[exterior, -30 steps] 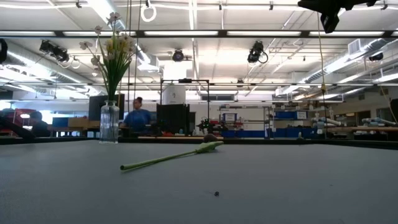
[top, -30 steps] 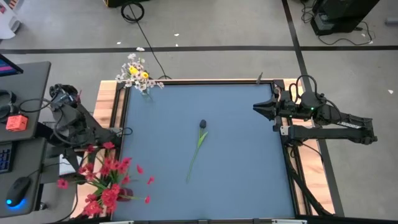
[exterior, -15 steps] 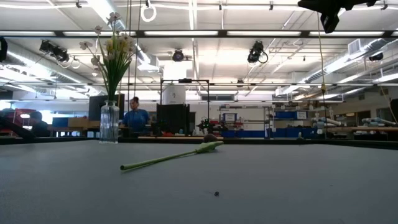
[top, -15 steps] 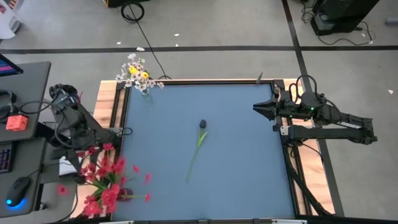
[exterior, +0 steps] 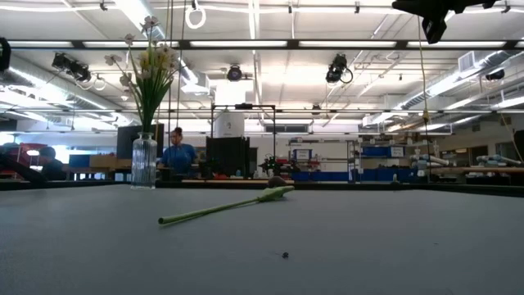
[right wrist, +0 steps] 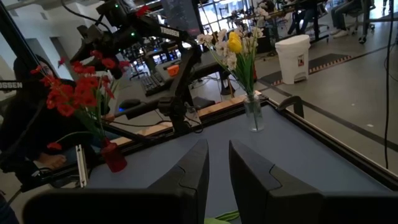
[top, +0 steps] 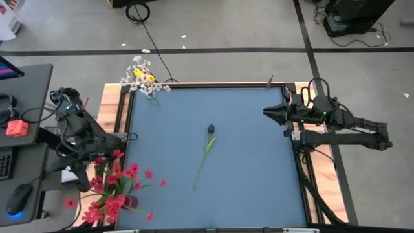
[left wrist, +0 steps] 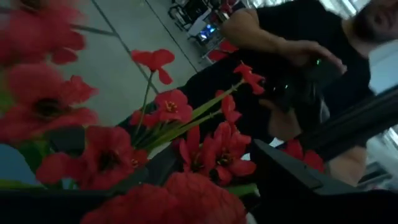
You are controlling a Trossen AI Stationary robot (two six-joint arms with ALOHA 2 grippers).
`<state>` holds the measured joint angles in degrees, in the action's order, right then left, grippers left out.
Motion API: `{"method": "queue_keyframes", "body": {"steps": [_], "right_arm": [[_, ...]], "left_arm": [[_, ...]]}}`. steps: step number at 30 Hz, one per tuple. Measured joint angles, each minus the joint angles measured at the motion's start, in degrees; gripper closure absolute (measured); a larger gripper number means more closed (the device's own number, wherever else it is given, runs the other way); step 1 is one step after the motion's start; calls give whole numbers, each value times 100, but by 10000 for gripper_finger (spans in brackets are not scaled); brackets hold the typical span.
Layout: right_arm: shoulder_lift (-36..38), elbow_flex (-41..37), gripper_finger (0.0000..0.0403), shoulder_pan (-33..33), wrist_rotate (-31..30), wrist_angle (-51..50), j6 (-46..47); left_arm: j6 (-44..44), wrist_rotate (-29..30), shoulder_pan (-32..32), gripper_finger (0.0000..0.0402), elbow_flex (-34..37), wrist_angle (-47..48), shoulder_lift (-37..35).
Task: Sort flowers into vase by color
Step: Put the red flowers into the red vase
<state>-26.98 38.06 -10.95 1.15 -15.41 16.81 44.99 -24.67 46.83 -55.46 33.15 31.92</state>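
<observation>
I'm seeing the surface [top: 246, 149] showing a flat blue-grey, framed by pale wood edging [top: 111, 107]. The red flowers [top: 115, 188] are glowing bright crimson at my left, sitting in a red vase [right wrist: 114, 155]. The clear glass vase [exterior: 144, 161] is holding white and yellow blossoms [top: 143, 76]. The lone flower [top: 206, 150] is showing a near-black bud on a light green stem. Both arms are looking dark.

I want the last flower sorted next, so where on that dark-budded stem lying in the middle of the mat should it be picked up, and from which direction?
Probably mid-stem on the dark-budded flower, just below the leaf, coming straight down from above. It lies flat and alone on the blue mat, so nothing blocks a top approach. The stem runs diagonally, bud toward the far edge; set the end effector's fingers across that line. Avoid the bud itself, which looks soft.
</observation>
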Motion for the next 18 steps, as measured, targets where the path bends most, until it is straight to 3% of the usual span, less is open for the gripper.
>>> {"method": "queue_keyframes", "body": {"steps": [8, 18], "right_arm": [[0, 0, 330, -1, -1, 19, -1], [0, 0, 330, -1, 1, 30, 0]], "left_arm": [[192, -77, 231, 214, 0, -211, 32], [49, 715, 856, 214, 0, 539, 38]]}}
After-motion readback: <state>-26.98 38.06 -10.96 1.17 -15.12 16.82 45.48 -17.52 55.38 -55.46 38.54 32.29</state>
